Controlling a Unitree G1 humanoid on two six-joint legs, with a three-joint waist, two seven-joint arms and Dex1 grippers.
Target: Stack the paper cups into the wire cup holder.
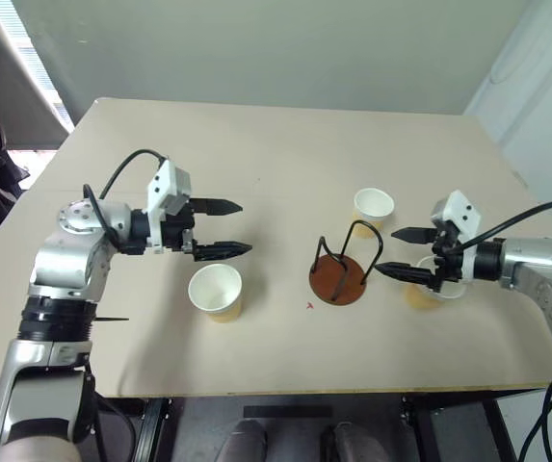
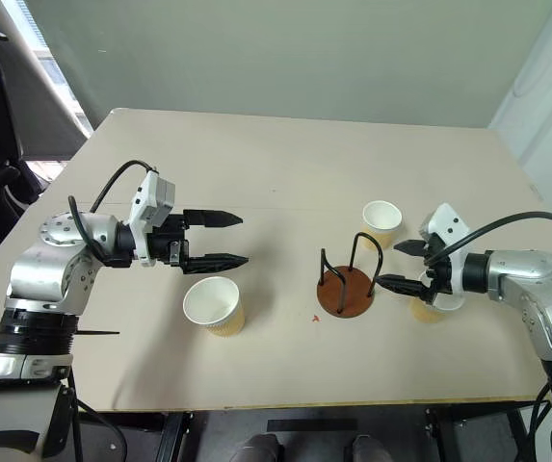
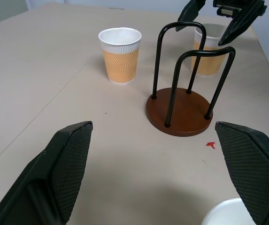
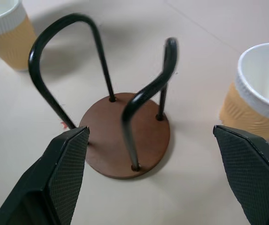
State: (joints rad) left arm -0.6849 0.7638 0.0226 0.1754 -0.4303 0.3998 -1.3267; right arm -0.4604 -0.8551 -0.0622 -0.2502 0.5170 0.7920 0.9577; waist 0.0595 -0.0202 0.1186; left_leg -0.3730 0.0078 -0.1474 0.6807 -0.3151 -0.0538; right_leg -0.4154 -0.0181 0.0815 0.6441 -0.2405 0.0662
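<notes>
Both arms raised over the table (image 1: 285,144), left gripper (image 1: 220,227) and right gripper (image 1: 403,253) spread, empty, pointing inward.

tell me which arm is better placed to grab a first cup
Right: its open tool hangs right over a paper cup beside the empty wire cup holder.

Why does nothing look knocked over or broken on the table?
Nothing stands out. All three paper cups stand upright on the table, unspilled and undented. The wire cup holder sits flat with no cup in it. Both the left gripper and the right gripper are open, holding nothing.
</notes>
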